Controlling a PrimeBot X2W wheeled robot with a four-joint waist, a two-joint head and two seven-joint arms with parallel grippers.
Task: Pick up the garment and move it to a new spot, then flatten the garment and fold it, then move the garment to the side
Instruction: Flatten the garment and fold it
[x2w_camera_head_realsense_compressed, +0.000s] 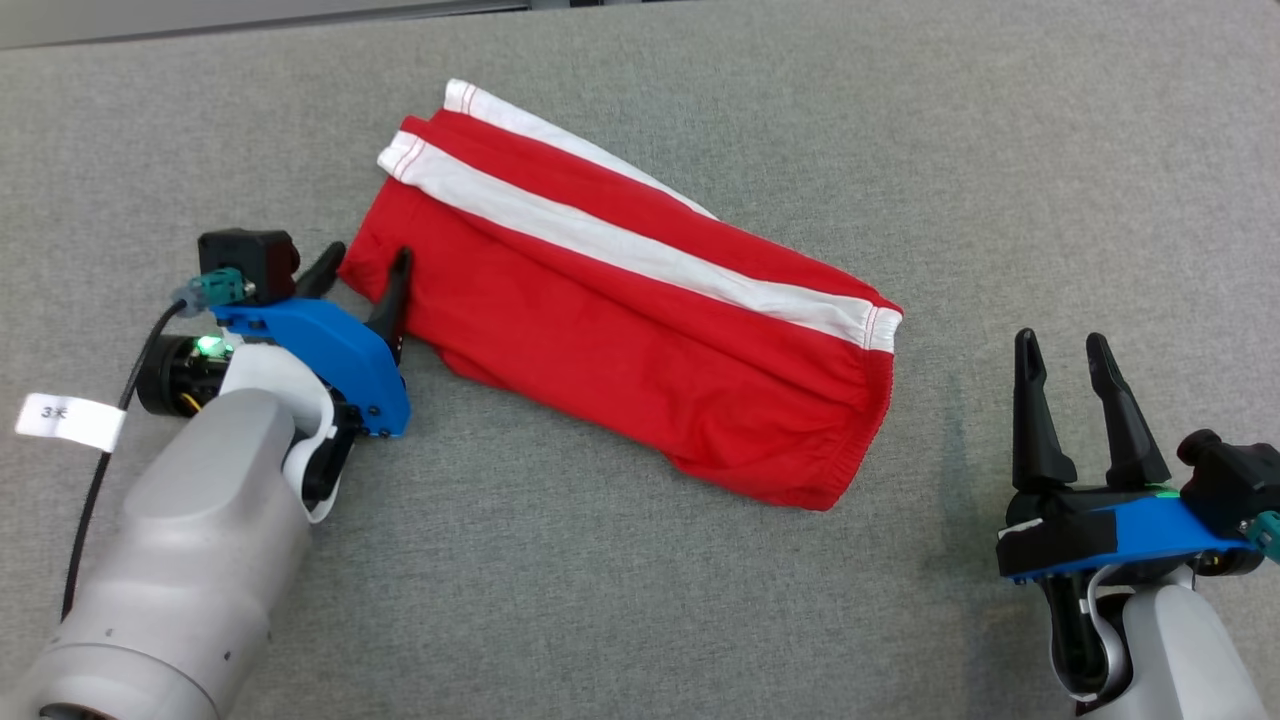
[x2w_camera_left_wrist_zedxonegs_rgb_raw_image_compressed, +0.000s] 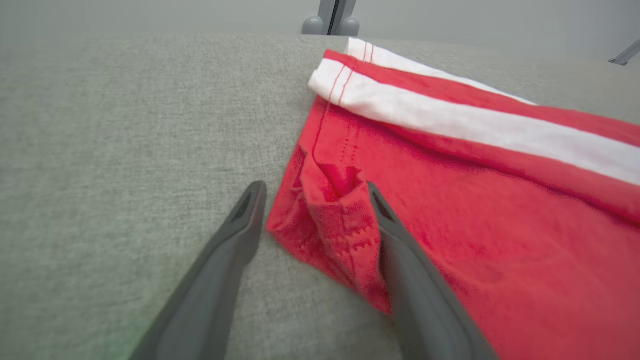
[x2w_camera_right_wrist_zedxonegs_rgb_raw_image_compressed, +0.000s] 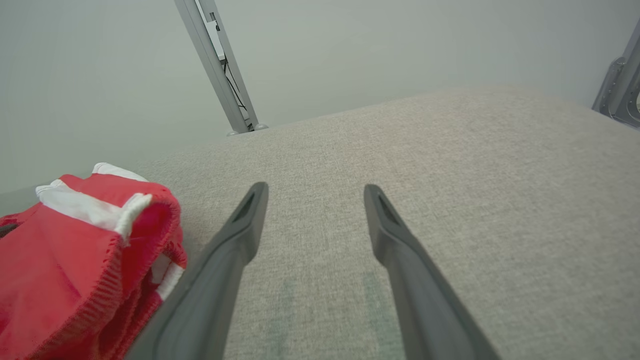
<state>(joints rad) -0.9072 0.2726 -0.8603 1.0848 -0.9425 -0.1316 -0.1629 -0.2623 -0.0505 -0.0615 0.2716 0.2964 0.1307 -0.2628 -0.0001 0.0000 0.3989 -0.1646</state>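
Between the spread fingers of our left gripper (x2w_camera_left_wrist_zedxonegs_rgb_raw_image_compressed: 315, 190) sat one bunched corner of the red cloth shorts with white side stripes (x2w_camera_head_realsense_compressed: 620, 320), and nothing was pinched. One finger lay over the cloth, the other just off its edge above the grey fabric tabletop (x2w_camera_head_realsense_compressed: 600, 600). Our right gripper (x2w_camera_head_realsense_compressed: 1062, 345) stood wide apart and empty, with the shorts' elastic waistband lying clear of it to its left.

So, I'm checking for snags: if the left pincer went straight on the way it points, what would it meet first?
The red shorts: their corner already lies inside the open left pincer, so going on would probably push into the cloth at once.
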